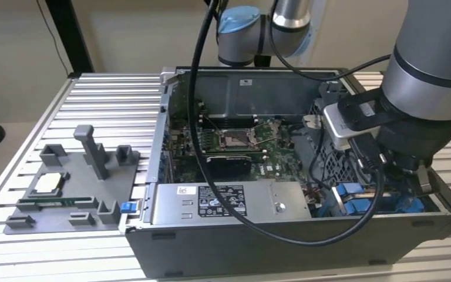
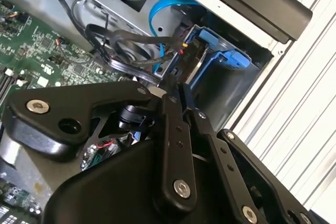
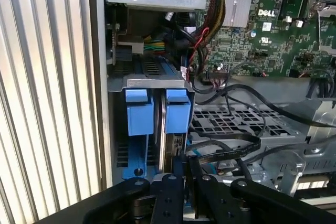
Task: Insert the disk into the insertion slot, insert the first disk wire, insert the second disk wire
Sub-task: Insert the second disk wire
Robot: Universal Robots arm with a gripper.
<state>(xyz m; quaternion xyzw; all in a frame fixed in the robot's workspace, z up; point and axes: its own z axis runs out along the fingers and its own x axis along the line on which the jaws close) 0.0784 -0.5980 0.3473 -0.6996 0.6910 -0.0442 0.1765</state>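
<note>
Setting: robotics lab or test bench | open computer case (image 1: 288, 235) sitting on ribbed aluminium table (image 1: 108, 94) | grey parts fixture (image 1: 69, 194) lying near table's exterior-view-left edge | robot arm (image 1: 429, 76) working overhead

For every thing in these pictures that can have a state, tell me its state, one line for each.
computer case: side open, the inside shows.
insertion slot: blue clips in place; the disk stands upright inside.
gripper: fingers close together, down at the drive bay by the cables.
blue cable: looped, loose above the bay.
grey parts tray: lies beside the case.
</note>
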